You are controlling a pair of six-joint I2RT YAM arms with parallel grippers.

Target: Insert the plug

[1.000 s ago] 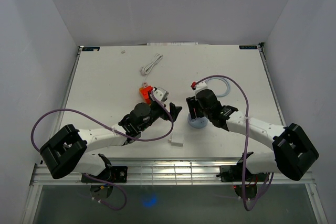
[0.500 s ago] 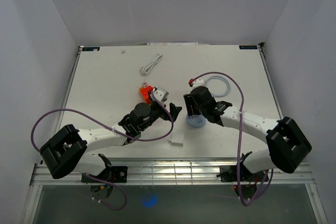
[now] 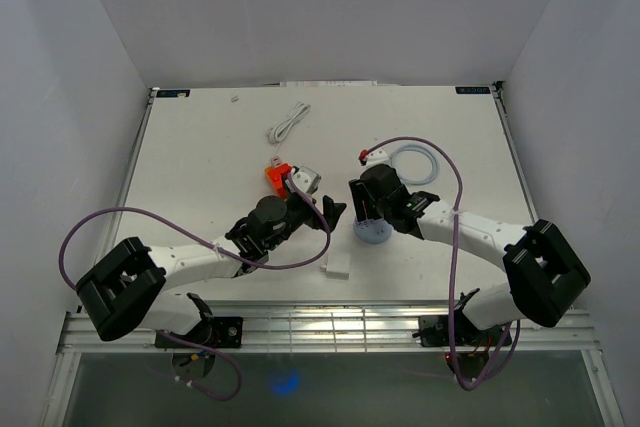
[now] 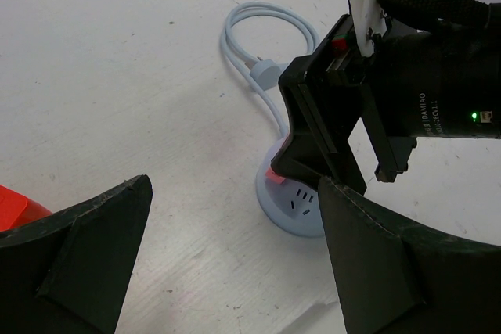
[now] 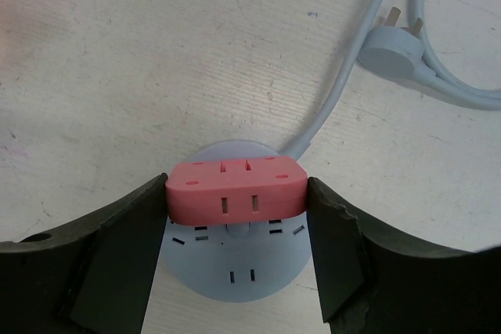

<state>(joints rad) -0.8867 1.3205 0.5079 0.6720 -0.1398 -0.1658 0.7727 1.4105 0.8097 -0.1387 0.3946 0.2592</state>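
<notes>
R gripper point(image 5: 235, 220): is being kept clenched on the pink plug point(image 5: 235, 188), which is being squeezed at both short ends by the black fingers point(image 5: 125, 240).
Plug pos.: is being held right over the round lt-blue socket point(image 5: 235, 275), covering the far half of its face. The slots on the near half are being left exposed. Whether the pins are seated can't be told.
Socket pos.: is being rested on the white table point(image 3: 200, 167), approx. mid-table, under the R wrist.
Socket cable point(image 5: 333, 99): is being run off from the socket's far edge into a loop, w/ its wall plug point(image 5: 395, 56) lying by the loop.
L gripper point(image 4: 235, 217): is being held released, jaws wide apart, nothing btwn them. It is being pointed at the socket, near but not touching.
Orange block point(image 3: 275, 176): is lying just beyond the L gripper.
White cord point(image 3: 288, 123): is lying farther back on the table.
White block point(image 3: 336, 268): is lying near the front edge, btwn the arms.
</notes>
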